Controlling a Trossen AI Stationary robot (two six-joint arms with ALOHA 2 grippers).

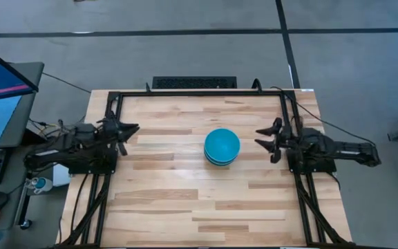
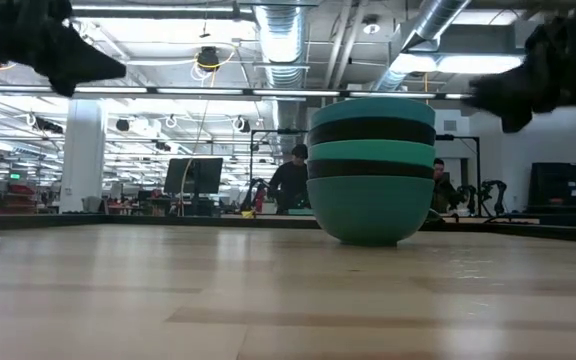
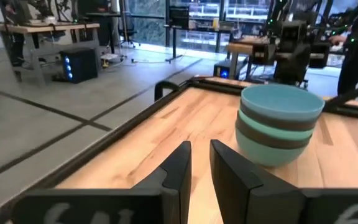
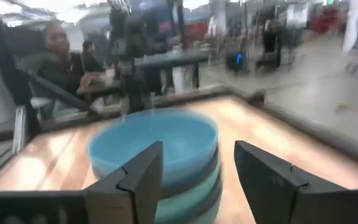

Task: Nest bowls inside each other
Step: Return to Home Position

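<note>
Across the pale wooden worktop, two dark arms at opposite edges: left arm raised along the left side, right arm along the right, both aimed inward. Near the middle, well apart from either arm, the stack of bowls: five deep, nested upright, blue-green and black in alternating bands, a bright blue bowl on top, seated level and touching nothing but the wood. Left end effector nearly closed, only a slim gap between the fingers, gripping nothing. Right end effector about half open and empty, pointed straight at the stack. Nesting apparently complete; only the parking of the arms remaining, by the look of it. Main hazard from here: a forward or sweeping swing by the right arm, catching the top rim and tipping or sliding the light plastic tower. Lesser hazard: an unevenly seated bowl, hard to judge from these angles, jarred loose by a knock to the worktop.
</note>
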